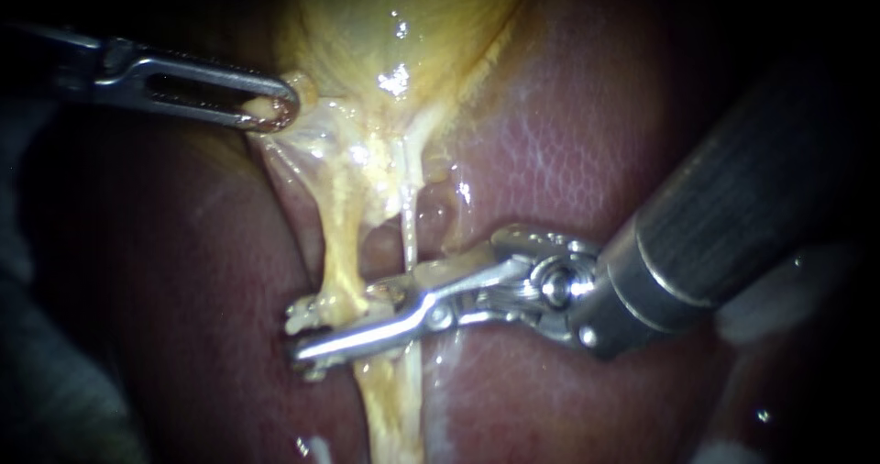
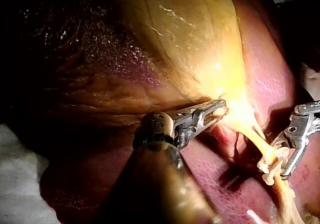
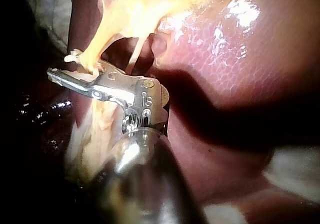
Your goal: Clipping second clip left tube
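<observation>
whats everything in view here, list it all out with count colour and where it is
liver: one, reddish pink, beneath everything
gallbladder: one, yellow, on the liver, above the tubes
left tube: one, yellow, thicker, running down from the gallbladder
right tube: one, pale, thin, beside the left tube
whitish piece: one, on the left tube, maybe a clip
left tool: one, steel instrument from the left, jaws shut on the gallbladder's lower end
right tool: one, steel instrument on a dark shaft from the right, tip at the left tube
</observation>
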Controlling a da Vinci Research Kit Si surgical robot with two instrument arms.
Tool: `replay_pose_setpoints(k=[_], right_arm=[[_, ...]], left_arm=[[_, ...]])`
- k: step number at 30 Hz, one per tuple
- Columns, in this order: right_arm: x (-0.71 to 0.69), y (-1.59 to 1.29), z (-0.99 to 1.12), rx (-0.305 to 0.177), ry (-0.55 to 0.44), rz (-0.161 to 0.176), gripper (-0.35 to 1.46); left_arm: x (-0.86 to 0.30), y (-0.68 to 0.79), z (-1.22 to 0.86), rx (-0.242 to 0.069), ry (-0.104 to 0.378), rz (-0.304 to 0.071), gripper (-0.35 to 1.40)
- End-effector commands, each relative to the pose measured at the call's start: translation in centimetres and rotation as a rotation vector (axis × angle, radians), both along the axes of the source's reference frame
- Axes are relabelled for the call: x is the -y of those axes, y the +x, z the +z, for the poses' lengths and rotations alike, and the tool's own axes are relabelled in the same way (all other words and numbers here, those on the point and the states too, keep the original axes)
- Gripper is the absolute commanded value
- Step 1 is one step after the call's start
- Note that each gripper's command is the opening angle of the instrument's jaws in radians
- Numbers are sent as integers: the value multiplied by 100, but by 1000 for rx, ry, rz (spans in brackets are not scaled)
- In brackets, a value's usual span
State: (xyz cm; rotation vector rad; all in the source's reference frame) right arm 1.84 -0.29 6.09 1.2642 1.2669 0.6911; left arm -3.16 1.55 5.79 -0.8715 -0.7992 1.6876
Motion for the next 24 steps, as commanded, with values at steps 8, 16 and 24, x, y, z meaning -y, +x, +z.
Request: replay_pose_setpoints(k=[8, 16, 24], right_arm=[[2, -6, 0, 19, 60, -12, -35], [5, -7, 2, 18, 64, -14, -35], [8, -6, 4, 19, 61, -14, -35]], left_arm=[[0, 0, 0, 0, 0, 0, -35], [0, 0, 0, 0, 0, 0, -35], [-1, 0, 1, 1, 0, 1, -35]])
